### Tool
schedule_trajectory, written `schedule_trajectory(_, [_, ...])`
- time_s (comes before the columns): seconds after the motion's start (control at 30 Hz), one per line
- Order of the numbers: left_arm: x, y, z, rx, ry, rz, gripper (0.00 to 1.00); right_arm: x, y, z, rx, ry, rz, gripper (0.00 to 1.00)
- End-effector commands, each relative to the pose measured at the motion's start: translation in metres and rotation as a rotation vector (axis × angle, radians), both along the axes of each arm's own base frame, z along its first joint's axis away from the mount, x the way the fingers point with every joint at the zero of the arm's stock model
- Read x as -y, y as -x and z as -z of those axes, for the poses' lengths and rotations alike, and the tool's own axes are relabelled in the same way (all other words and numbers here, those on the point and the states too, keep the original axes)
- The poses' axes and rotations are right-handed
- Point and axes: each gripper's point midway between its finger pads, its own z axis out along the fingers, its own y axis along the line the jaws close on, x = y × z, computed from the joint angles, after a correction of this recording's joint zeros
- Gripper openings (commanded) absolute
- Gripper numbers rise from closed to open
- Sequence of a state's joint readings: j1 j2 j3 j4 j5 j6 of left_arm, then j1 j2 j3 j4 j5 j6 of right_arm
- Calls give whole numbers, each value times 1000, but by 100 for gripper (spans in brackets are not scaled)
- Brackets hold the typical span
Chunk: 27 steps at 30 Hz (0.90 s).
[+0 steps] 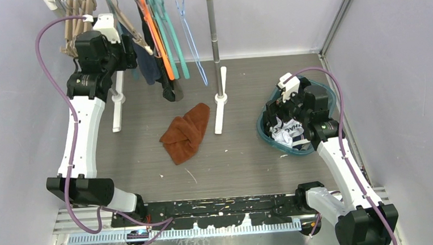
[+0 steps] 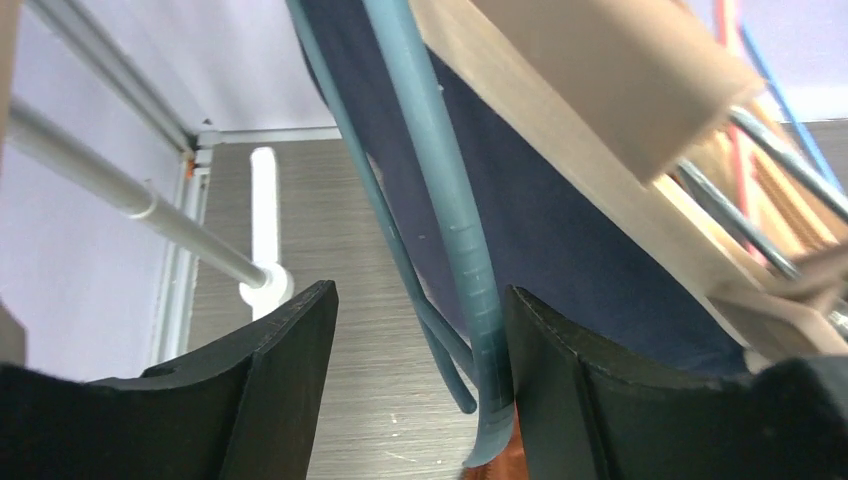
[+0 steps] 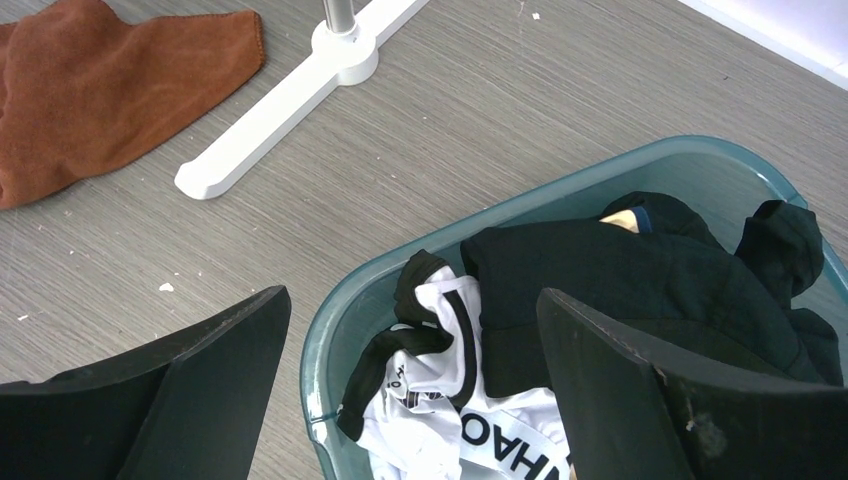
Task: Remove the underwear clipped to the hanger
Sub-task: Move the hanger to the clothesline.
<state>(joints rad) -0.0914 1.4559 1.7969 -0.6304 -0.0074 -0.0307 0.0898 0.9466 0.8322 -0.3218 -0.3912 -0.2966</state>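
Dark navy underwear [image 1: 148, 67] hangs clipped on a hanger on the rack. In the left wrist view the navy cloth [image 2: 540, 220] hangs behind a teal hanger [image 2: 450, 200] and under a wooden hanger [image 2: 600, 110]. My left gripper [image 1: 131, 56] is raised at the hangers. It is open [image 2: 420, 295], and the teal hanger's lower bar lies against its right finger [image 2: 580, 400]. My right gripper [image 1: 279, 118] is open [image 3: 412, 298] and empty just above the teal basket [image 3: 330, 330]. The basket holds black underwear [image 3: 600, 270] and a white-and-black pair [image 3: 470, 400].
A rust-brown cloth [image 1: 187, 133] lies on the floor mid-table, also in the right wrist view [image 3: 100, 90]. The white rack post [image 1: 216, 54] and its feet [image 1: 116, 106] stand at the back. Orange, teal and blue hangers [image 1: 163, 35] hang on the rail. The basket [image 1: 266, 136] sits at the right.
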Motion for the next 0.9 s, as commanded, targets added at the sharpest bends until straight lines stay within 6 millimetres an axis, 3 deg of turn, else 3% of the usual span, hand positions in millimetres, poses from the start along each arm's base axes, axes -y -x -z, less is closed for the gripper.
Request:
schedule_trajectory(0.0, [-22,-1,-27,79,-54,-103,62,-3,-3,-15,71,6,-21,100])
schedule_trajectory(0.37, [-59,1,-28,95,-123,-225,36,-6,-3,-11,65,19,-34,100])
schedule_trajectory(0.87, [-105,0,-24,73,-116,-324,24,-9,-2,-7,63,36,-47,100])
